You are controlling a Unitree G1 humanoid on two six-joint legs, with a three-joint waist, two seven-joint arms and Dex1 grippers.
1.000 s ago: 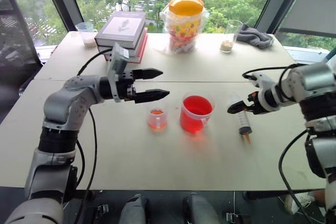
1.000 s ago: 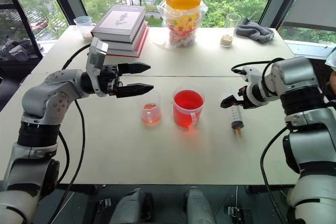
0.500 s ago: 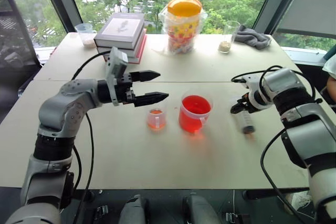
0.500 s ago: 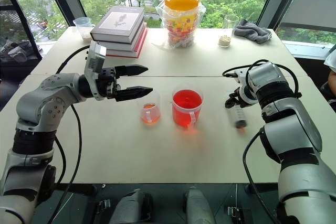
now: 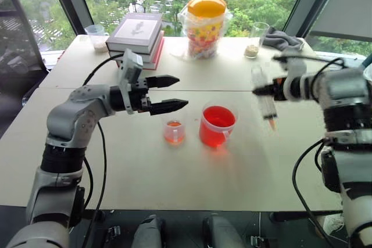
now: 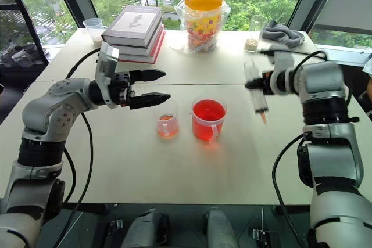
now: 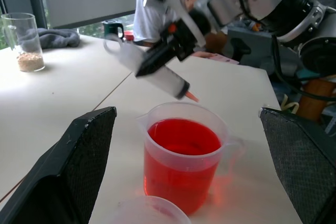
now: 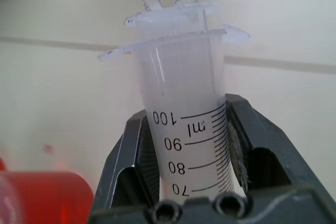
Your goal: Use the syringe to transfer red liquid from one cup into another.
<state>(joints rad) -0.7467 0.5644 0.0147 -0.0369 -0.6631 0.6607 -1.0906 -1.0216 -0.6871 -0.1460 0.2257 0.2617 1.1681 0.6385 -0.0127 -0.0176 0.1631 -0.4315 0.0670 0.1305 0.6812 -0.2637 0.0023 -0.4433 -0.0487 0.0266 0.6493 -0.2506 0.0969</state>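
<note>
A: Where is the syringe (image 6: 256, 92) right now?

B: Up off the table (image 6: 174, 166), clamped by its barrel in the right end effector (image 6: 266, 82). Its long axis hangs at a strong slant, plunger on top and orange tip down.

A: And the handled cup (image 6: 208, 119) of red liquid (image 7: 182, 137)?

B: Lower than the right end effector and off to its left, toward the other arm. The tip is beside the cup's rim, not over it, so I judge the next move is a sideways carry, then a dip.

A: Which arm is nearer?

B: The left end effector (image 6: 151, 87) hovers well above the small cup (image 6: 167, 124), fingers spread wide and empty.
</note>
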